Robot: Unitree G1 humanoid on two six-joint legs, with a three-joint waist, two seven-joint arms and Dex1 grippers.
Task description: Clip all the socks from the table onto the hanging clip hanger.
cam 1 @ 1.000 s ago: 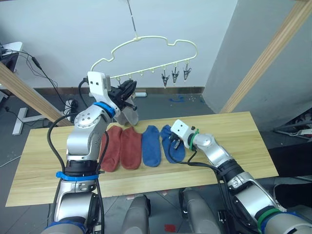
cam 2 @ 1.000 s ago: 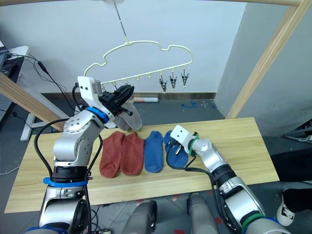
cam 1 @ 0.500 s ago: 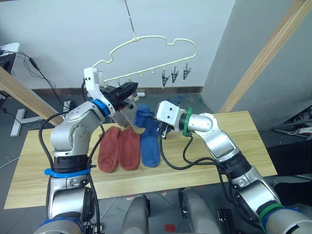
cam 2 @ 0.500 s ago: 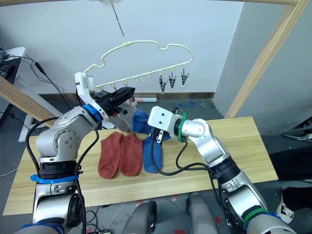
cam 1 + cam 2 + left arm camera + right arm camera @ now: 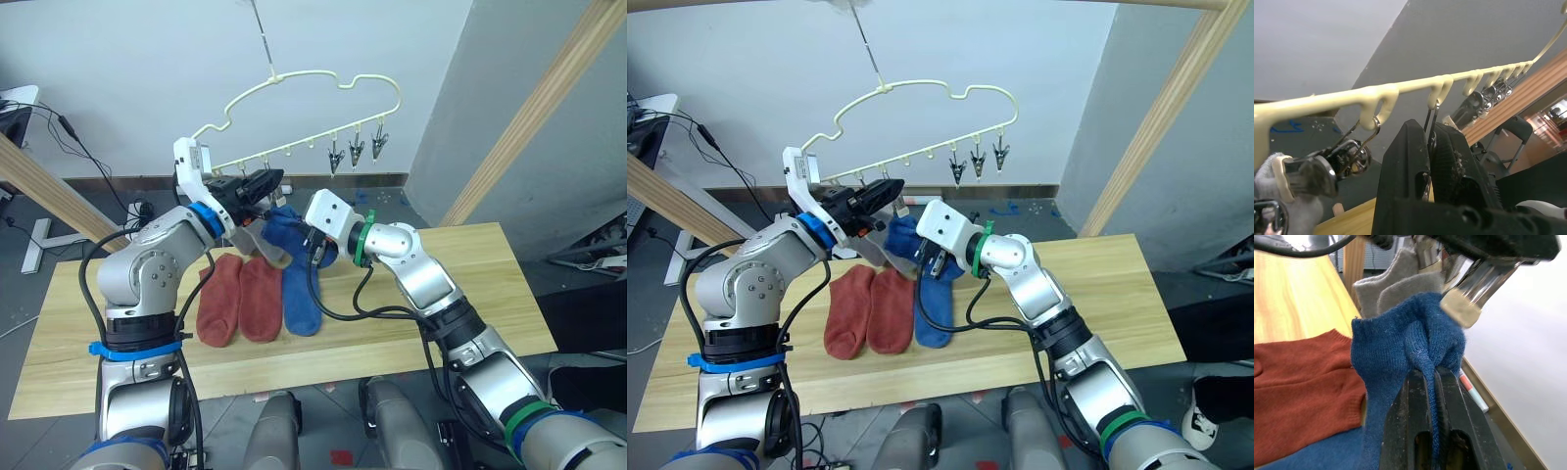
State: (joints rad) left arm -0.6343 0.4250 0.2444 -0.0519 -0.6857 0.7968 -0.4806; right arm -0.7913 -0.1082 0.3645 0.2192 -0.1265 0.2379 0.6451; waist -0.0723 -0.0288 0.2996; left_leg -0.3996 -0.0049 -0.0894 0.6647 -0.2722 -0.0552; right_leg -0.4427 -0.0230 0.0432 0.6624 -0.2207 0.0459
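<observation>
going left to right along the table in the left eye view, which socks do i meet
First rust-red sock → second rust-red sock → blue sock lying flat; above them, the right gripper holds the other blue sock lifted off the table.

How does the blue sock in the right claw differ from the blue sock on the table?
The held blue sock is lifted off the table, pinched in the right claw and bunched near the clip hanger; the other blue sock lies flat and spread on the table, beside the rust-red socks, untouched. Both are the same blue.
</observation>
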